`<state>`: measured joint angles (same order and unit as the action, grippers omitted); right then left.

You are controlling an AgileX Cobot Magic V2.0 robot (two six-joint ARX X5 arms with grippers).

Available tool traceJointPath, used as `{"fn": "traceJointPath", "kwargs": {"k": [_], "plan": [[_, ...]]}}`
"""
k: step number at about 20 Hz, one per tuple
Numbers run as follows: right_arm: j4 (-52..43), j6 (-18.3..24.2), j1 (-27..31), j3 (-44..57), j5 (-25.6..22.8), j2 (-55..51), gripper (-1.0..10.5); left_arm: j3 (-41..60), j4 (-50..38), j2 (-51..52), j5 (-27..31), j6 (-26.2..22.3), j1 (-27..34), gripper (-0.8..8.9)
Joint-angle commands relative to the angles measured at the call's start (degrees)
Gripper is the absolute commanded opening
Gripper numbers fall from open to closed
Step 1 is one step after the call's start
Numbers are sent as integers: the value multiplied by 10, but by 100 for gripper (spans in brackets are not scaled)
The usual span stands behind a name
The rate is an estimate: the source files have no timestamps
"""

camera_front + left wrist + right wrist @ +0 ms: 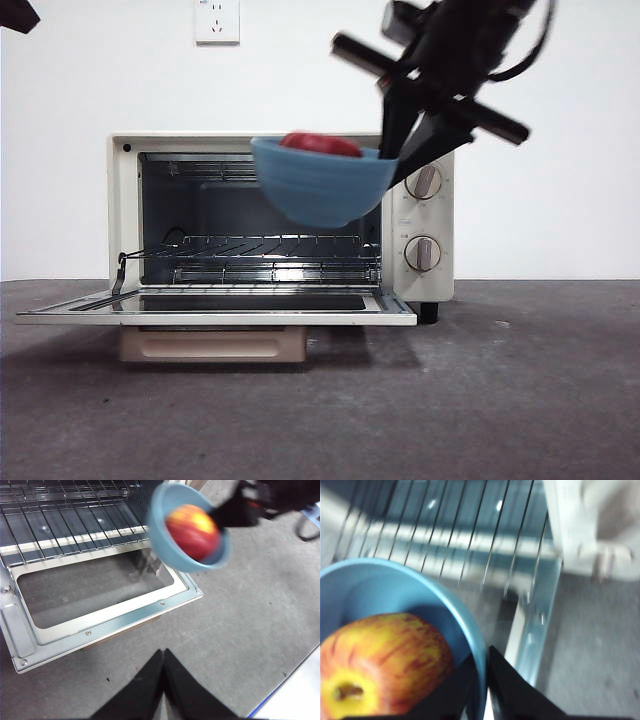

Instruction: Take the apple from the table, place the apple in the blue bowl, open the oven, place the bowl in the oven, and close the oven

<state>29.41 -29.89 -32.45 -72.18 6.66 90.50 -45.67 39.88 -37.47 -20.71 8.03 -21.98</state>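
Two black jaws of the right gripper [481, 672] pinch the rim of the wide, matte blue bowl [322, 186], one jaw inside the wall and one outside, and hold it in the air in front of the open mouth of the cream-white toaster oven [428, 225]. The bowl hangs above the lowered glass-windowed door [215, 305], clear of the wire rack [255, 247] inside the cavity, and it tilts slightly in the front view. The round red apple with yellow streaks [192, 531] sits inside the bowl, its stem hollow showing in the right wrist view. The door lies flat and open over the dark grey, rough-textured table [480, 400], with its beige bar handle [212, 344] beneath the front edge. The left gripper [163, 656] hangs above the table near the door's corner, its jaws pressed together on nothing, well apart from the bowl.
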Motion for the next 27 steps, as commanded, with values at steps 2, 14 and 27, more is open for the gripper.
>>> {"fn": "traceJointPath", "kwargs": {"k": [2, 14, 27], "plan": [[-23, -65, -21, -56, -30, 56, 3, -2, -5, -3, 2, -12, -2, 7], [-109, -211, -35, -71, -130, 111, 3, -2, -2, -3, 2, -15, -2, 7], [-118, -232, -42, -70, -188, 130, 4, -2, 11, -2, 2, -18, -2, 7]]}}
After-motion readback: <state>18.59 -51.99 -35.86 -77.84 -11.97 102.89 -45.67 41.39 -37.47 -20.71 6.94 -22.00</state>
